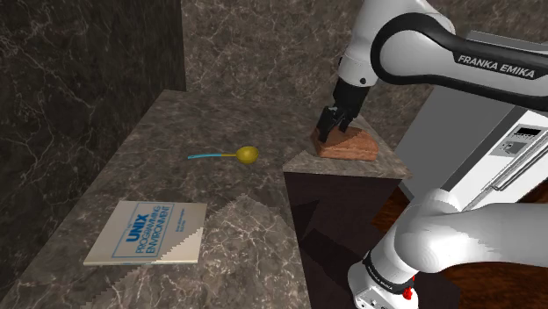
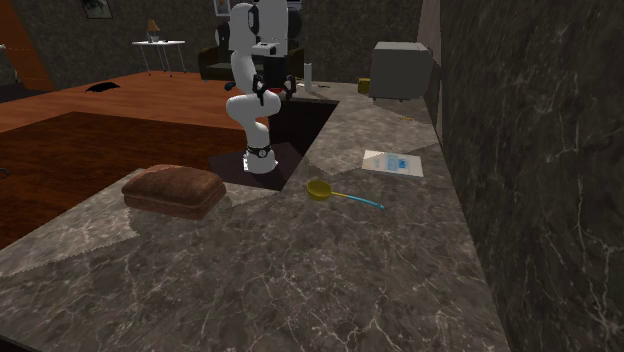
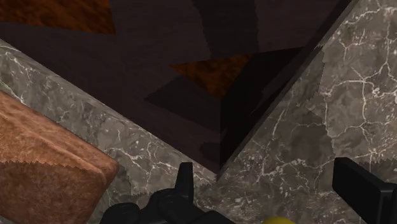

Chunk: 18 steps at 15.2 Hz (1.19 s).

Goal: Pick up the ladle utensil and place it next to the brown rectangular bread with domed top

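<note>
Ladle (image 1: 237, 155) on counter (image 1: 158, 132) near "UNIX PROGRAMMING ENVIRONMENT" book (image 1: 147, 232); pincer (image 1: 330, 130) wide apart by bread (image 1: 353, 146).

Dark veined marble for countertop (image 1: 158, 132), smooth, faintly polished. Rough matt crust on bread (image 2: 172, 190). Smooth, slightly glossy finish on ladle (image 1: 243, 155). Flat matt paper cover on book (image 1: 147, 232). Reddish wood for floor (image 2: 90, 130). Smooth white shell on arm (image 1: 465, 237).

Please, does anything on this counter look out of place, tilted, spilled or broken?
Nothing is spilled or broken. The ladle and the bread lie flat on the counter. Only the book, a UNIX programming title, seems a strange thing beside food and utensils.
</note>
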Tool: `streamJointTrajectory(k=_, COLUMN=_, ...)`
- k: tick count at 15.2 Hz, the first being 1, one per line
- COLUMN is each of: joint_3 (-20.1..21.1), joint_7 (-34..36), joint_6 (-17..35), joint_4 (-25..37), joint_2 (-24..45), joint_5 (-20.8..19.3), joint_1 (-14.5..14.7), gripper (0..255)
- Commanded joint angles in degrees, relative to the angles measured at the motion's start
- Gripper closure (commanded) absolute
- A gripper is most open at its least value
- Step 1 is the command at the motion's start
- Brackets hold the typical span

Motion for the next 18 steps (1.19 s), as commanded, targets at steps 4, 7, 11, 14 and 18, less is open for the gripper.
streamJointTrajectory(k=4, joint_3=-2.3, joint_7=-5.5, joint_6=4.3, joint_4=1.6, joint_2=6.8, joint_5=-0.6, joint_1=1.0, gripper=0)
streamJointTrajectory(k=7, joint_3=-4.2, joint_7=-10.9, joint_6=8.0, joint_4=4.1, joint_2=14.0, joint_5=-0.7, joint_1=2.3, gripper=0)
streamJointTrajectory(k=11, joint_3=-6.2, joint_7=-18.2, joint_6=11.9, joint_4=8.6, joint_2=23.8, joint_5=-0.1, joint_1=3.9, gripper=0)
streamJointTrajectory(k=14, joint_3=-7.2, joint_7=-23.6, joint_6=13.9, joint_4=12.7, joint_2=31.1, joint_5=0.9, joint_1=5.1, gripper=0)
streamJointTrajectory(k=18, joint_3=-7.7, joint_7=-30.6, joint_6=15.5, joint_4=19.2, joint_2=40.8, joint_5=2.5, joint_1=6.3, gripper=0)
